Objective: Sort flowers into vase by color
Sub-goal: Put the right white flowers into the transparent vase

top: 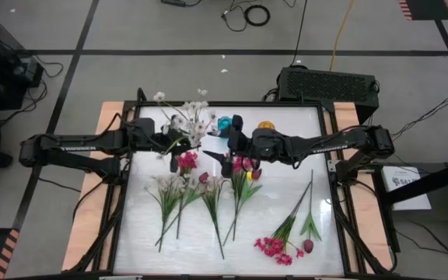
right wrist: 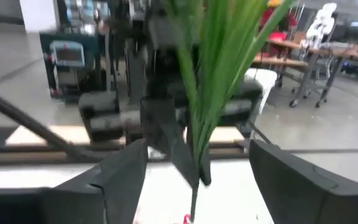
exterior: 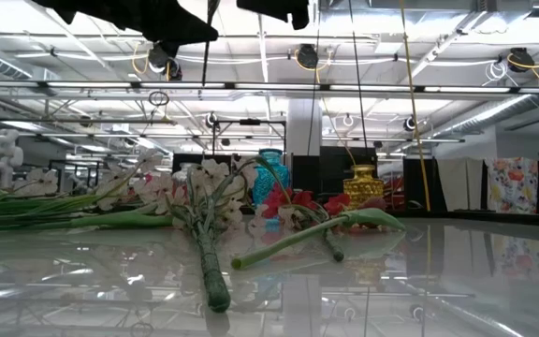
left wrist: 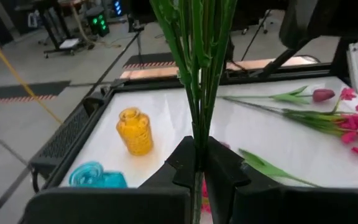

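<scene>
Bench [top: 286, 187], white: loose flowers [top: 201, 194] lie in a row of mixed colours near my arms, magenta sprigs [top: 274, 247] well apart toward the front, while blue vase [top: 224, 124] and yellow vase [top: 265, 125] wait at the back edge. My left fingers [left wrist: 199, 163], pinched tight on a green stem [left wrist: 196, 56], hold it upright mid-bench, probably for a handover. My right fingers [right wrist: 197, 168] stand wide around the same stem, gripping nothing

Both arms stretched in over table centre, wrists nearly meeting. Left gripper [left wrist: 197, 165] clamped tight, fingers [left wrist: 182, 163] pressed together. Right gripper [right wrist: 197, 171] jaws spread wide, fingers [right wrist: 126, 171] well apart, facing the left one.
</scene>
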{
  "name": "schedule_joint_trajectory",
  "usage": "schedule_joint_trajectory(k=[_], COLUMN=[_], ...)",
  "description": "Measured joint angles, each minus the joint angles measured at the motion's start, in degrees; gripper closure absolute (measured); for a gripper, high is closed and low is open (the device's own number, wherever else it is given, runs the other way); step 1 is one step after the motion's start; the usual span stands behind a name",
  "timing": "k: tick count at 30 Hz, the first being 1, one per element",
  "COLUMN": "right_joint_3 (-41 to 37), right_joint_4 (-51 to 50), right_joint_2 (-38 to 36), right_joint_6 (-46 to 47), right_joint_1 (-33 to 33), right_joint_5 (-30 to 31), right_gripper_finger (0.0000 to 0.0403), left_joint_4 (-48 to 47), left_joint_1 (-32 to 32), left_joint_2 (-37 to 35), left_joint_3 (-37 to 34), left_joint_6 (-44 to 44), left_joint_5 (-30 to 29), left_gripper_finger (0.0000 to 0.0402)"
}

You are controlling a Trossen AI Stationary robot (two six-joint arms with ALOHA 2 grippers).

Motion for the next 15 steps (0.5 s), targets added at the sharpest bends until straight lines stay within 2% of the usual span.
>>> schedule_joint_trajectory(k=[15], right_joint_3=[0.0], right_joint_4=[10.5], right_joint_2=[0.4], right_joint_6=[3.1], right_joint_1=[-0.8], right_joint_5=[-5.4], right_gripper_finger=[0.0119], left_joint_4=[1.1], left_joint_1=[-1.7], left_joint_2=[2.5], left_joint_3=[0.0], left_joint_6=[-0.3], left_joint_5=[-0.3], left_gripper_finger=[0.038])
